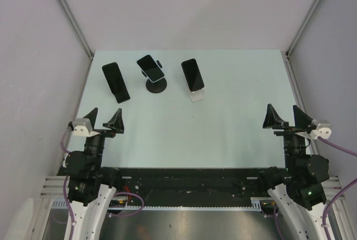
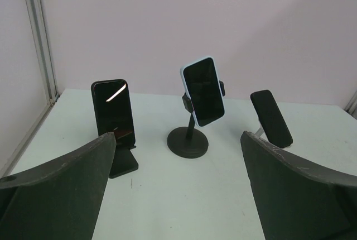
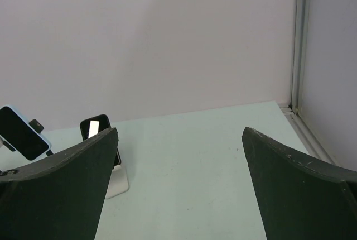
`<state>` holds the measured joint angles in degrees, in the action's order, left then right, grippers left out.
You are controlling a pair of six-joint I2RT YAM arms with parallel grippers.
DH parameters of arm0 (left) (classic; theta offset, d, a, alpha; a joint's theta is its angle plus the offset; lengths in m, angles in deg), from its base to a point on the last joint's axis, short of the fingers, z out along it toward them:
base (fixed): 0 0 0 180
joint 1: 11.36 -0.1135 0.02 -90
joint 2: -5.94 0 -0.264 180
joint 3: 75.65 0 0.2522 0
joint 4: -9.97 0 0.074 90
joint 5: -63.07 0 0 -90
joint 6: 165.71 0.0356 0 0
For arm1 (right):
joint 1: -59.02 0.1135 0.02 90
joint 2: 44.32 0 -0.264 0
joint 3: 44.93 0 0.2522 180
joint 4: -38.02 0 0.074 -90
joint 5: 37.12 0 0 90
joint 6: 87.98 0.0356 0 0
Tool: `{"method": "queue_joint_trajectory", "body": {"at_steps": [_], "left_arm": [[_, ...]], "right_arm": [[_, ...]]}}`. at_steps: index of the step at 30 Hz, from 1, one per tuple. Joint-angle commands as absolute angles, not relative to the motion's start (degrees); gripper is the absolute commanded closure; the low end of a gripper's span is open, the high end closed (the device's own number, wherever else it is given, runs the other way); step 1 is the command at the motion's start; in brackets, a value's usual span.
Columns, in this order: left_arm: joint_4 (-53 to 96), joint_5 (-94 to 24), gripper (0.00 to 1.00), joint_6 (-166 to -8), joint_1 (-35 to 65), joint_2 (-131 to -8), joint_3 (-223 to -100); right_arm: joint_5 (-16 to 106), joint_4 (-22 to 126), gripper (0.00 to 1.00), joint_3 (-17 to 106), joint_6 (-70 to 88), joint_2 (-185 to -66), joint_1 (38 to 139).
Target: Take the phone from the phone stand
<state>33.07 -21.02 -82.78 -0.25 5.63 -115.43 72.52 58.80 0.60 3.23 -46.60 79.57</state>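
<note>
Three phones stand in a row at the far left of the pale table point(image 1: 234, 117). A black phone point(image 1: 115, 81) leans on a black stand point(image 1: 124, 98). A phone in a light case point(image 1: 150, 67) is clamped on a black round-base stand point(image 1: 155, 86). A third dark phone point(image 1: 192, 74) rests on a white stand point(image 1: 196, 96). My left gripper point(image 1: 104, 118) is open near the front left, well short of the phones, with nothing between its fingers point(image 2: 67, 184). On the opposite side, the right gripper point(image 1: 285, 116) is also open and empty near the front, far from all three phones.
Grey walls with metal corner posts point(image 1: 72, 22) close in the table on three sides. In the left wrist view the clamped phone point(image 2: 203, 90) faces the camera between the black phone point(image 2: 113, 108) and the third phone point(image 2: 271, 118). In the right wrist view the white stand point(image 3: 116, 183) is at the left.
</note>
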Motion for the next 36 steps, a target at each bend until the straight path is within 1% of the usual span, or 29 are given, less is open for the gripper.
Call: {"method": "queue_joint_trajectory", "body": {"at_steps": [1,4,7,10,13,14,15,17,19,21,24,25,27,28,31,32,36], "left_arm": [[32.4,-20.1,0.0,-82.7,-0.7,13.9,-116.8],[32.6,-20.4,0.0,-82.7,-0.6,13.9,-117.0],[32.9,-20.6,0.0,-82.9,-0.5,13.9,-117.0],[33.1,-20.4,0.0,-83.7,0.1,13.9,-116.8],[34.0,-20.6,0.0,-84.6,1.3,13.9,-117.2],[34.3,-20.7,0.0,-84.8,1.6,13.9,-117.3],[34.5,-20.6,0.0,-85.5,2.2,13.9,-117.4],[35.5,-20.7,0.0,-86.0,2.6,13.7,-117.6],[36.8,-20.8,0.0,-86.8,3.1,13.2,-118.1],[37.5,-21.1,0.0,-87.0,3.4,12.7,-118.5],[38.7,-21.5,0.0,-86.8,3.8,12.1,-119.0],[39.2,-21.2,0.0,-86.6,3.8,12.0,-119.0],[39.4,-20.7,0.0,-86.1,3.9,12.0,-119.0],[39.5,-20.5,0.0,-86.2,4.0,12.1,-119.0],[39.7,-20.5,0.0,-86.2,4.5,12.4,-119.1],[39.7,-20.6,0.0,-86.1,4.7,12.4,-119.1],[39.8,-20.6,0.0,-86.2,4.9,12.5,-119.1]], "right_arm": [[73.8,58.1,0.0,2.1,2.2,-46.0,79.7],[73.0,57.9,0.0,2.1,2.1,-46.0,79.3],[69.0,57.6,0.0,2.1,2.2,-46.1,78.1],[68.3,57.7,0.0,2.3,5.3,-46.8,77.4],[68.8,61.7,0.0,4.9,8.6,-51.3,77.4],[68.4,63.4,0.0,7.6,10.8,-53.1,77.6],[68.0,64.9,0.0,8.8,11.8,-58.0,77.4],[65.8,69.6,0.0,12.8,14.1,-63.3,77.5],[64.1,73.3,0.0,15.6,15.1,-71.3,77.5],[60.4,75.9,0.0,18.8,15.5,-78.5,77.5],[53.6,77.3,0.0,21.1,16.1,-85.4,77.3],[51.1,78.0,0.0,21.6,17.1,-89.7,77.1],[50.2,79.3,0.0,23.0,18.7,-94.5,76.8],[50.2,79.5,0.0,23.4,20.5,-99.2,76.4],[44.2,76.8,0.0,24.9,21.3,-105.3,75.9],[44.0,75.8,0.0,25.4,21.1,-108.3,76.3],[49.1,71.2,0.0,29.7,17.5,-116.4,81.0]]}}
